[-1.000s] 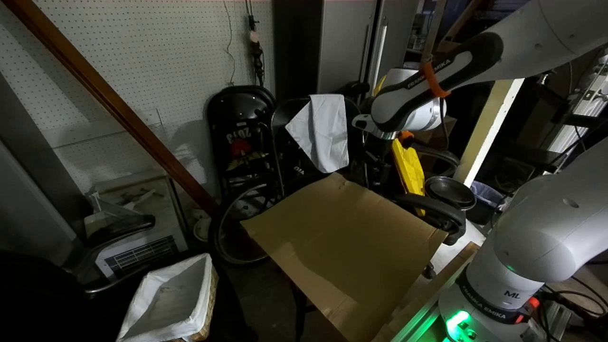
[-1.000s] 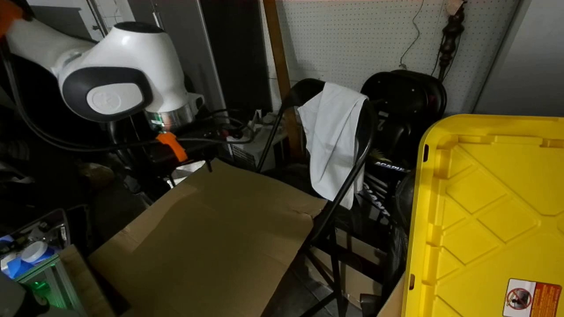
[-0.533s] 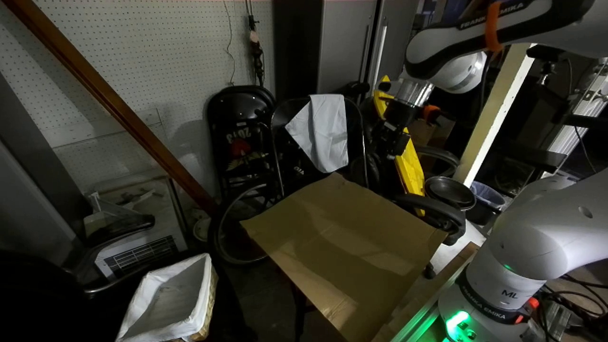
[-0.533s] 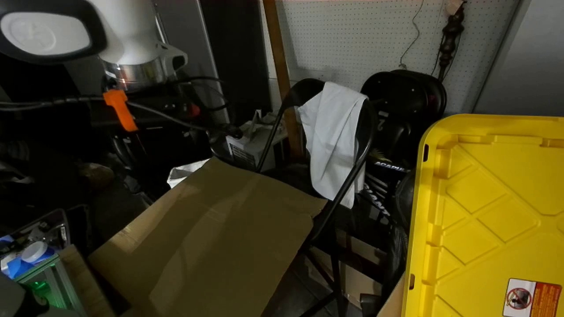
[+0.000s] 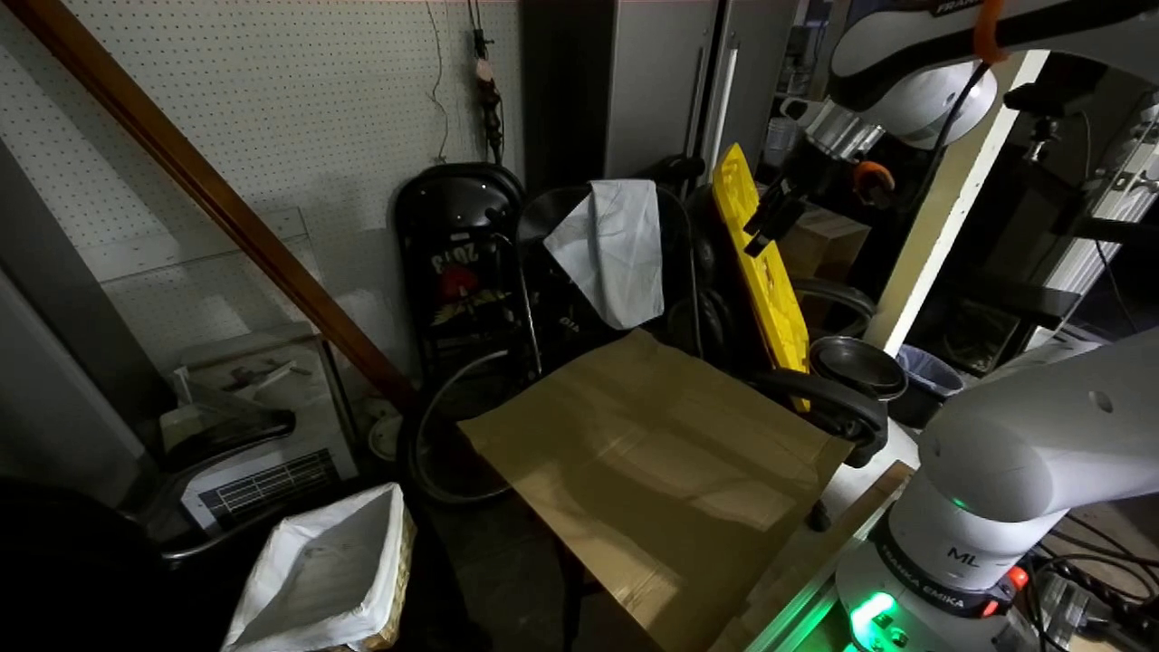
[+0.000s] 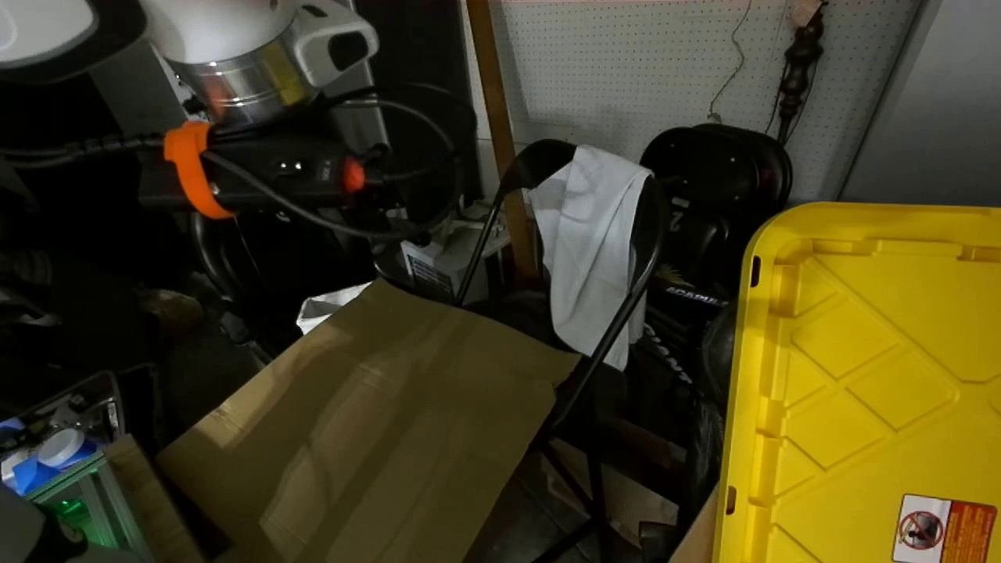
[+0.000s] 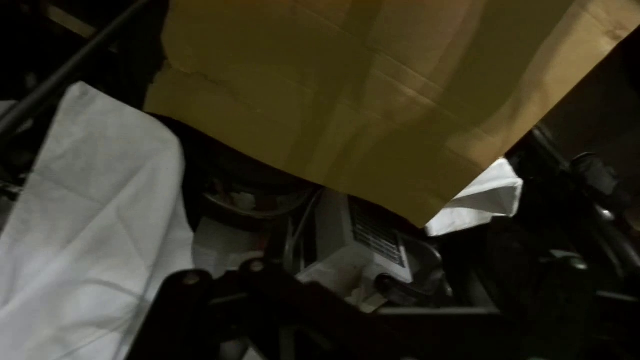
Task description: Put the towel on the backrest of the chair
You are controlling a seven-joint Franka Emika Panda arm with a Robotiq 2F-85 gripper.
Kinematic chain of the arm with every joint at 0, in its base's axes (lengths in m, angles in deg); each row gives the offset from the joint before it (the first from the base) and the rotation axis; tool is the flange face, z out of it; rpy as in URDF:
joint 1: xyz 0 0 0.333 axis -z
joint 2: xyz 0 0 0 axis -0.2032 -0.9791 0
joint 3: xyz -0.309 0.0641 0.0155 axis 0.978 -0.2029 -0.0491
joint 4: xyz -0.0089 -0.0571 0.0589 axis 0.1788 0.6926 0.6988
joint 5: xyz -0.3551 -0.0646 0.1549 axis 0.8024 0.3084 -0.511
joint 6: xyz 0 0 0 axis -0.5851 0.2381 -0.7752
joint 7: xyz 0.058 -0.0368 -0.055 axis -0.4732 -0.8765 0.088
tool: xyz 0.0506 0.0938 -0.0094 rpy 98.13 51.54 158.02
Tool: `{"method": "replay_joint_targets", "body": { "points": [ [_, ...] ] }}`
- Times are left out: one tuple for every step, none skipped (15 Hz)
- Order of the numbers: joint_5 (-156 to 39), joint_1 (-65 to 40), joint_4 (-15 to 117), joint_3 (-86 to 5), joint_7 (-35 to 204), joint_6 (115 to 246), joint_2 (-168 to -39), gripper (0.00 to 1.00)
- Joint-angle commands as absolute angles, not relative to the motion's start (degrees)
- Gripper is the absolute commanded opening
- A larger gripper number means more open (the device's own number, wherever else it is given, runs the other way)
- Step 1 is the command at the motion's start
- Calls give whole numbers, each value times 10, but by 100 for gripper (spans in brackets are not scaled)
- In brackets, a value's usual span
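A white towel (image 5: 625,254) hangs over the top of the backrest (image 5: 543,213) of a black folding chair. In an exterior view the towel (image 6: 594,250) drapes down the front, and some hangs behind the black backrest (image 6: 543,160). In the wrist view the towel (image 7: 100,225) fills the lower left. My gripper (image 5: 759,243) is up and away from the chair, in front of a yellow lid, not touching the towel. Its dark fingers (image 7: 222,272) show at the bottom of the wrist view, with nothing visibly held. The fingers are open, but it is too dark to tell how far.
A brown cardboard sheet (image 5: 661,480) lies before the chair. A white-lined basket (image 5: 326,570) stands on the floor. The yellow lid (image 6: 876,375) stands beside the chair. Folded black chairs (image 5: 457,208) and a wooden beam (image 5: 208,199) lean by the pegboard wall.
The arm and gripper have moved up and away from the chair, rightward in an exterior view, and the wrist has tilted. The towel and chair look unchanged.
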State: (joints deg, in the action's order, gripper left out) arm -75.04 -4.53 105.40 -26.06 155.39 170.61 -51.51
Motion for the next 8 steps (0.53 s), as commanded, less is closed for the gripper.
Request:
{"method": "replay_joint_targets", "body": {
  "points": [
    [-703,-14,1068,-277,1479,1792,-554,100],
    [-681,-5,1082,-281,1460,1812,-565,100],
    [-660,3,1097,-285,1438,1839,-576,100],
    [-638,11,1106,-288,1413,1854,-591,100],
    [-614,19,1112,-291,1391,1849,-606,100],
    [-643,-14,1098,-263,1430,1829,-578,100],
    [-629,-8,1106,-266,1414,1834,-591,100],
    [-624,-5,1110,-268,1407,1838,-600,100]
  ]
}}
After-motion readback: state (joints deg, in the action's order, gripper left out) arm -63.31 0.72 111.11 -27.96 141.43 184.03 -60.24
